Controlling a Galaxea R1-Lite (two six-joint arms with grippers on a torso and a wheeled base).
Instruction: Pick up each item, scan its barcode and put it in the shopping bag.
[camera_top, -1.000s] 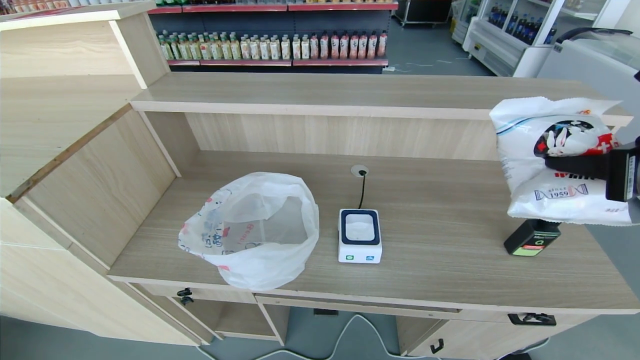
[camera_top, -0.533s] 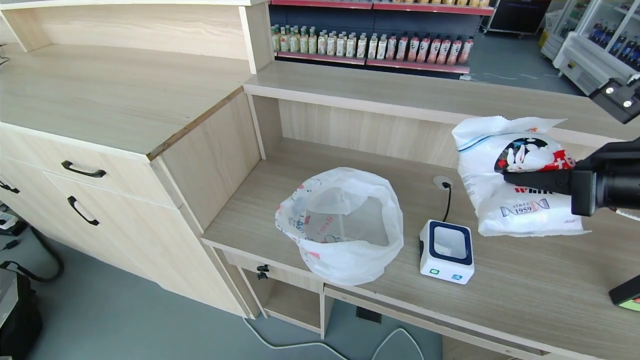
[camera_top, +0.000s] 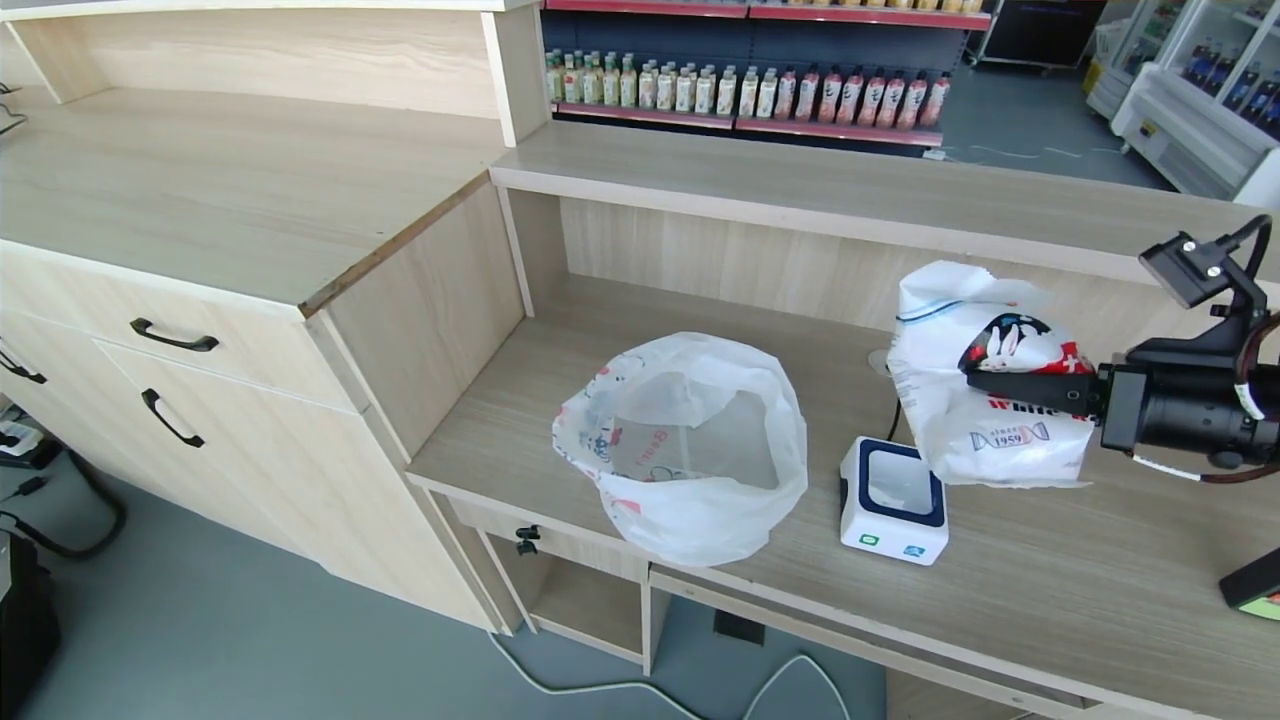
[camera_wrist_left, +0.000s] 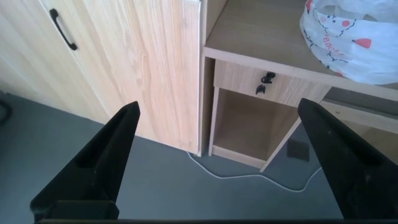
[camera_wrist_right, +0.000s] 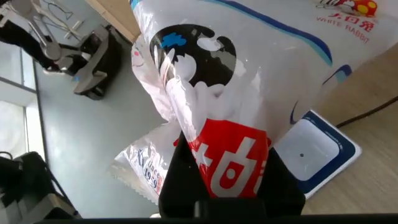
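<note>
A white candy bag (camera_top: 985, 400) with a rabbit picture and red print hangs in the air, pinched by my right gripper (camera_top: 1000, 385), which is shut on it. The bag hovers just right of and above the white barcode scanner (camera_top: 893, 502), partly covering its far edge. In the right wrist view the candy bag (camera_wrist_right: 236, 93) sits between the fingers, with the scanner (camera_wrist_right: 317, 152) below it. The open white shopping bag (camera_top: 690, 445) stands on the counter left of the scanner. My left gripper (camera_wrist_left: 217, 155) is open, above counter height out past the counter's front, with the shopping bag (camera_wrist_left: 354, 37) at the upper right of its view.
A dark item with a green label (camera_top: 1255, 590) lies at the counter's right edge. The scanner's cable (camera_top: 893, 420) runs back to a hole in the counter. A raised shelf (camera_top: 800, 180) borders the back, and a taller cabinet (camera_top: 250, 220) stands to the left.
The head camera swung left early on. Since half a second ago, my right gripper has carried the candy bag left and down, closer over the scanner.
</note>
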